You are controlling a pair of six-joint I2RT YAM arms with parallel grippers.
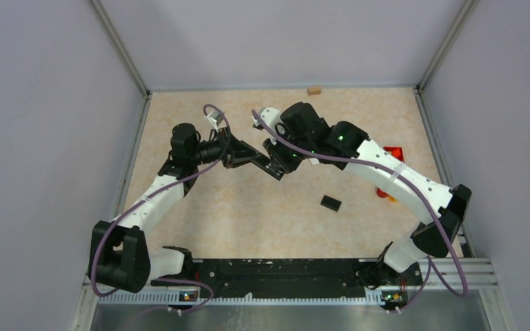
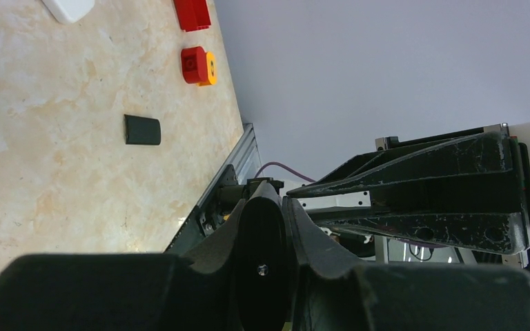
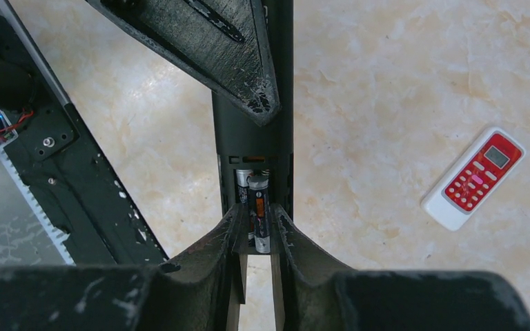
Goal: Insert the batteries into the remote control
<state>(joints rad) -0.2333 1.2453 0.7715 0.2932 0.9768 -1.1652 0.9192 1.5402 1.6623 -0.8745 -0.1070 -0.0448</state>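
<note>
Top view first: both arms meet above the middle of the desk (image 1: 200, 207). The left end effector (image 1: 257, 162) is clenched on the black remote control (image 1: 274, 169) and holds it off the surface. The right end effector (image 1: 279, 155) is nose to nose with it. A small black piece (image 1: 330, 203), likely the battery cover, lies loose nearer the right arm.

On the left wrist camera the remote sits edge-on between that arm's fingers, gripped tight. The other arm's fingers reach in from the right.

Now the right wrist, and this is the one that matters. The remote's long axis runs straight away from the right end effector, with the open battery compartment (image 3: 279, 181) facing the lens. One battery (image 3: 244, 181) looks bedded in the left slot. A second battery (image 3: 260, 214) lies lengthwise in line with the remote, right between the right fingers. Pinched or let go, I can't tell. A red-and-white remote (image 3: 473, 178) lies well apart on the desk.
</note>
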